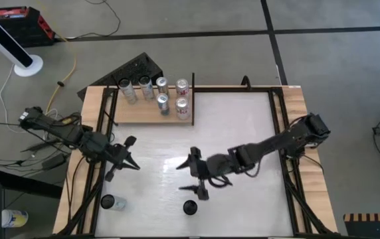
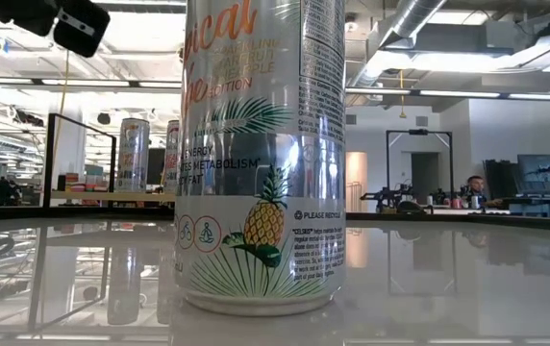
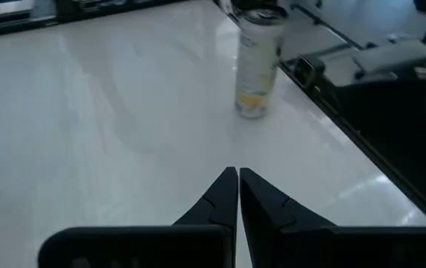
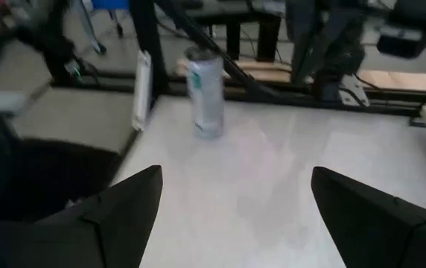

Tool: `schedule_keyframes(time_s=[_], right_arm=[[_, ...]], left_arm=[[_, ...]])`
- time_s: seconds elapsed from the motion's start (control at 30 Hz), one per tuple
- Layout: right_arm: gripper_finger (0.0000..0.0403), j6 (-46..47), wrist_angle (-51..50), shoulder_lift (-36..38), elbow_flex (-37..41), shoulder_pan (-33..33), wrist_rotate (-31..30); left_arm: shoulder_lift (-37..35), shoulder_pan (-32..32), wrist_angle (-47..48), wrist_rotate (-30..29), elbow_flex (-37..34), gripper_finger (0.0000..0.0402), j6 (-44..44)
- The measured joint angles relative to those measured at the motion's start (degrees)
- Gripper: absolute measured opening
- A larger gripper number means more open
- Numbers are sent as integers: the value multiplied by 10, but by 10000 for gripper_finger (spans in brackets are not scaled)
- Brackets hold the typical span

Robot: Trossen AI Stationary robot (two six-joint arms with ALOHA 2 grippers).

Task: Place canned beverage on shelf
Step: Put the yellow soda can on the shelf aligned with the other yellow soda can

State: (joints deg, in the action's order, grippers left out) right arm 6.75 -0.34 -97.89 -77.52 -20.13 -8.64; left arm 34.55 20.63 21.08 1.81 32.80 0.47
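Two cans stand upright on the white tabletop (image 1: pixel 243 126): a silver one (image 1: pixel 113 202) near the front left corner and a pineapple-print one (image 1: pixel 190 208) at the front middle, which fills the low view (image 2: pixel 261 154). My right gripper (image 1: pixel 189 174) is open and empty, hovering just behind the pineapple can; its wrist view (image 4: pixel 235 201) faces the silver can (image 4: pixel 205 93). My left gripper (image 1: pixel 135 164) is shut and empty over the table's left part (image 3: pixel 237 179); a can (image 3: pixel 256 63) shows ahead of it. The wooden shelf (image 1: pixel 137 114) at the far left carries several cans.
Black frame rails (image 1: pixel 280 126) run along the table's sides, with wooden strips (image 1: pixel 309 192) outside them. The cans on the shelf (image 1: pixel 162 93) stand in two rows beside a thin black upright (image 1: pixel 192 99). Bare white tabletop lies between the shelf and the grippers.
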Motion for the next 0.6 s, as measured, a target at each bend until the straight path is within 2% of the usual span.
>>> schedule_keyframes(time_s=[0.23,0.43,0.6], right_arm=[[367,112,-22,0,-16,-79,-103],[371,189,-47,1,-27,-143,-177],[390,234,-63,-15,-28,-173,-249]], left_arm=[[4,25,-9,-8,0,50,45],[4,26,-35,-15,0,126,88],[4,25,-43,-64,0,189,89]])
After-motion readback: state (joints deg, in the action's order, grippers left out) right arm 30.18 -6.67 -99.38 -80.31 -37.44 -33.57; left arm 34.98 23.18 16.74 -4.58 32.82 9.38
